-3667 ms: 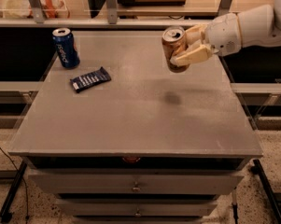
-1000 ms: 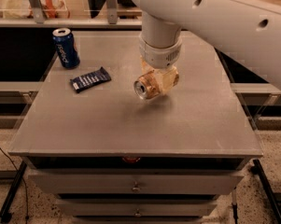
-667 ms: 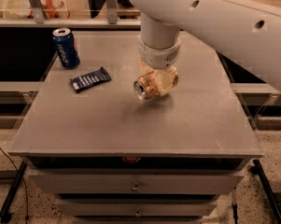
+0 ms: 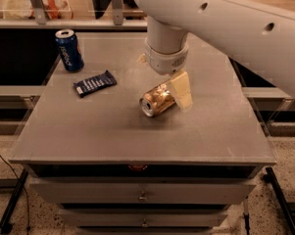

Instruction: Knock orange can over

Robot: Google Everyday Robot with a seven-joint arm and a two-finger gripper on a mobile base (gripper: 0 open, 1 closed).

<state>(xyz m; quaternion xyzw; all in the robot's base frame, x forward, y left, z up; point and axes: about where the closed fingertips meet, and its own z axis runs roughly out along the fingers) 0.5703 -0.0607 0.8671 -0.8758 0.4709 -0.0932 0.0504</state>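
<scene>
The orange can (image 4: 157, 101) lies on its side near the middle of the grey table (image 4: 112, 136), with its silver top facing the front left. My gripper (image 4: 162, 84) hangs straight above it from the large white arm. The gripper is open. One cream finger (image 4: 181, 91) stands against the can's right end. The other finger shows only as a small cream tip behind the wrist, away from the can.
A blue can (image 4: 69, 50) stands upright at the table's back left. A dark snack wrapper (image 4: 94, 83) lies flat between it and the orange can. Drawers sit under the table's front edge. A shelf with clutter runs behind the table.
The gripper has let go of the orange can. The can has dropped a little and now rests on its side on the table. The fingers have spread apart.
</scene>
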